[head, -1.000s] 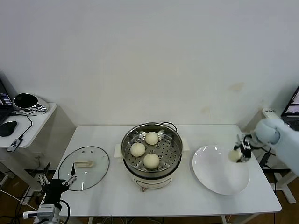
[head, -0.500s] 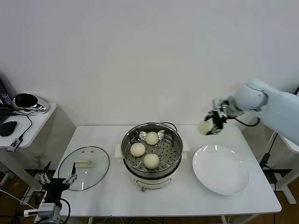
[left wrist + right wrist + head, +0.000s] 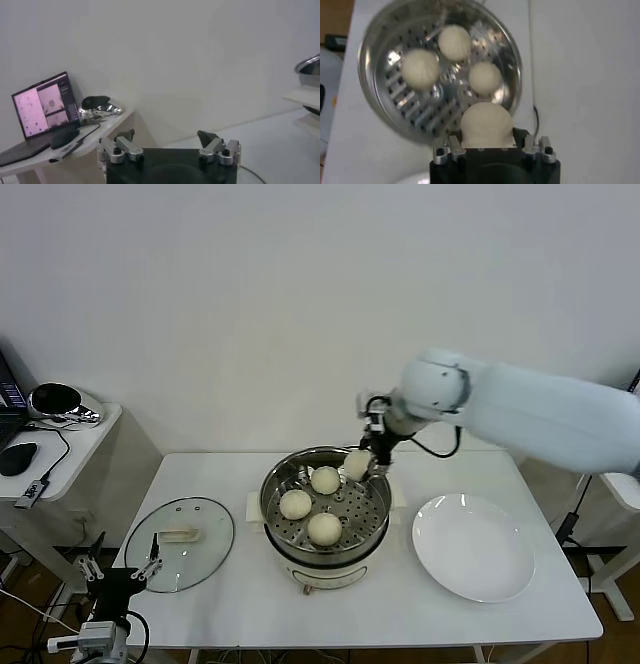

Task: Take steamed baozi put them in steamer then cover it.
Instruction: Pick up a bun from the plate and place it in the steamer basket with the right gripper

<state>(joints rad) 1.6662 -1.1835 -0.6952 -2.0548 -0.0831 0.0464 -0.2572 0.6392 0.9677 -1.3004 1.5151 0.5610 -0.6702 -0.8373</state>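
Note:
The steel steamer (image 3: 277, 496) stands mid-table on a white base, with three baozi (image 3: 324, 528) on its perforated tray. My right gripper (image 3: 362, 467) is shut on a fourth baozi (image 3: 356, 463) and holds it above the steamer's far right rim. In the right wrist view that baozi (image 3: 486, 125) sits between the fingers, above the tray (image 3: 410, 120) with the three others (image 3: 420, 68). The glass cover (image 3: 181, 543) with its white handle lies flat on the table left of the steamer. My left gripper (image 3: 122, 568) is open and empty, low beside the table's front left corner.
An empty white plate (image 3: 473, 546) lies right of the steamer. A side table (image 3: 60, 444) with a mouse and a helmet-like object stands at the far left; a laptop (image 3: 42, 107) shows in the left wrist view. A wall runs behind the table.
My right gripper has carried the baozi from over the white plate up and leftward to above the steamer's far right rim. The left arm has stayed put.

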